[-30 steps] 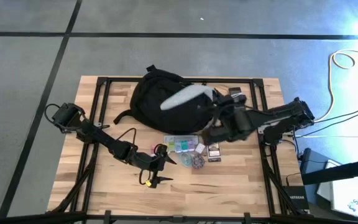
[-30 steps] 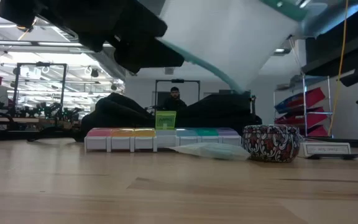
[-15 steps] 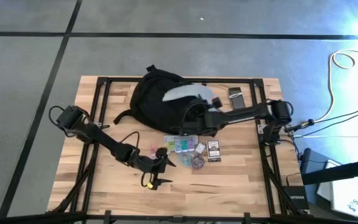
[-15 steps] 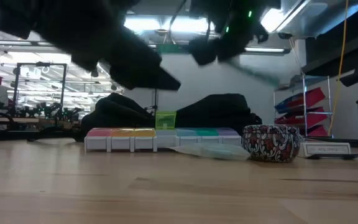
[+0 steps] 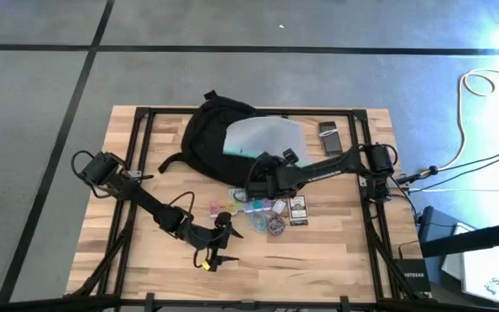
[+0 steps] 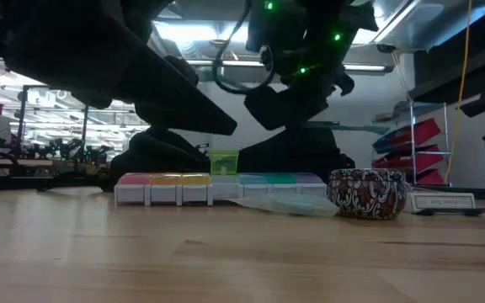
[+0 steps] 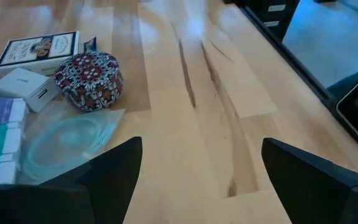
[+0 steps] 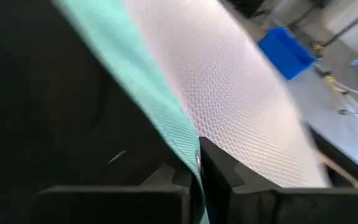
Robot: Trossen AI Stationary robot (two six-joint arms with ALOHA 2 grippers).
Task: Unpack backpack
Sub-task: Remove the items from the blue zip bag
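Two grippers: right gripper (image 5: pixel 251 171) pinched shut on mesh zip pouch (image 5: pixel 260 137), frame centre; left gripper (image 5: pixel 217 243) wide open, empty, lower centre. Backpack (image 5: pixel 208 132) upper centre. Best: carry pouch clear, set down gently.

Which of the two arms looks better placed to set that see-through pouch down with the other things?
The right one. Its tool is already shut on the teal-edged pouch, just in front of the backpack. The left tool hangs open and empty over bare table, nearer the front edge.
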